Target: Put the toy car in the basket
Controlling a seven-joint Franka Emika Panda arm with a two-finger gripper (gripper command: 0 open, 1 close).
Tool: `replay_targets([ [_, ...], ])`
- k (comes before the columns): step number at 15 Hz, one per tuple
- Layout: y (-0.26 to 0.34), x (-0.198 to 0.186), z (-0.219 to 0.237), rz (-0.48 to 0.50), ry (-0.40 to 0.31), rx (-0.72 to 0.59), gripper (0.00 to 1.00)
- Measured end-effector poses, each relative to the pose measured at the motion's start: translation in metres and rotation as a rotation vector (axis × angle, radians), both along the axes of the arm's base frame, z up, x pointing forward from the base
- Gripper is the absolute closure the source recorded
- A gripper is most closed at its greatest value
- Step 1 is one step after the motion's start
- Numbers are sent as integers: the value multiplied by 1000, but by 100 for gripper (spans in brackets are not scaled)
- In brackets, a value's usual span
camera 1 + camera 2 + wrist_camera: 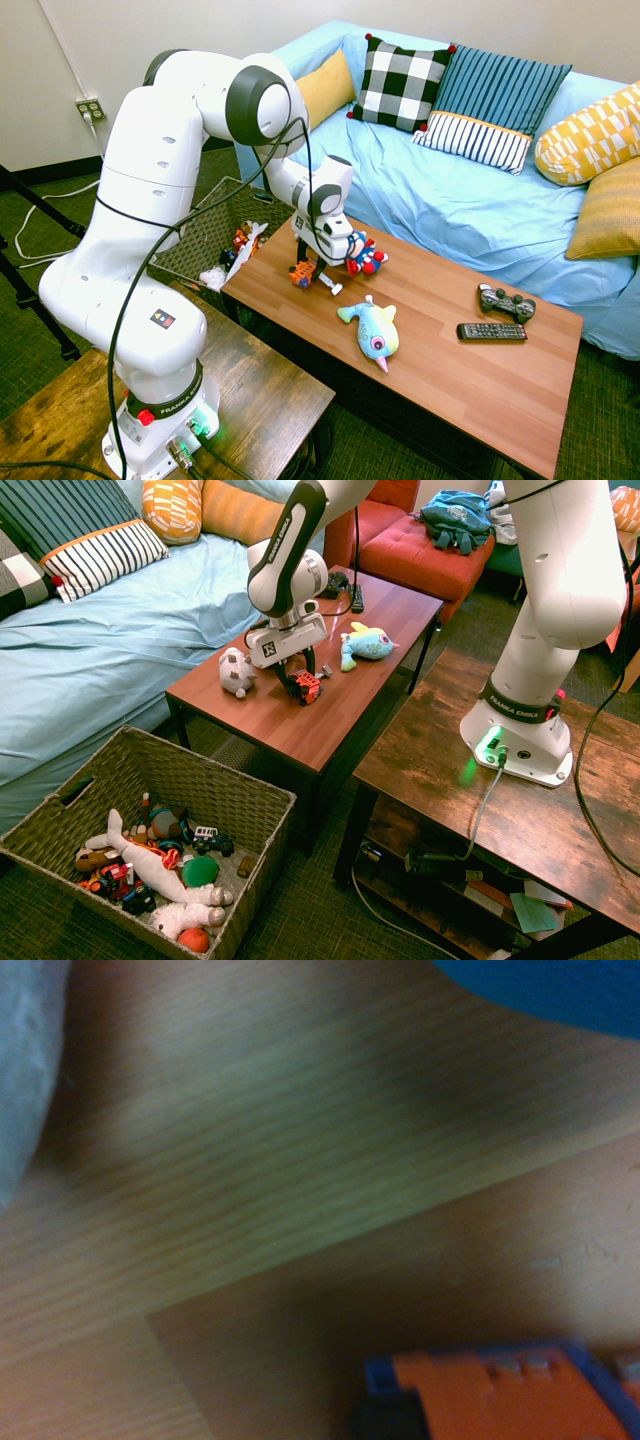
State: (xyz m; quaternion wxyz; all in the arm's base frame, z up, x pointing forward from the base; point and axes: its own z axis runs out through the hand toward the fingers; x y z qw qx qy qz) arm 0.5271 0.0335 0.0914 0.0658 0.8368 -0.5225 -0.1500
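My gripper (303,676) sits low over the small orange plastic toy car (305,686) on the wooden table (300,730), jaws straddling it; whether they pinch it, I cannot tell. A loose hold could drop it short of the large woven basket (215,780), well below and aside.

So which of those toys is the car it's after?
Find the low wooden table by the blue sofa. At the end nearest the basket, right under the gripper, sits the toy car. It's small, hard orange plastic; the neighbouring toys are soft plush.
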Motion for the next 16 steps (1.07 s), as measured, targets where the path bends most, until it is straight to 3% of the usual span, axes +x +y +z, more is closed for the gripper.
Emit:
replay_targets([
  [2,10,-2,17,8,-67,7,100],
  [5,44,-16,77,54,-229,19,100],
  [9,155,-27,217,250,-425,-73,100],
  [12,275,-68,337,443,-472,-88,100],
  [14,348,-96,370,552,-459,-92,100],
  [15,371,-99,371,584,-461,-98,0],
  [16,387,-91,369,598,-455,-90,0],
])
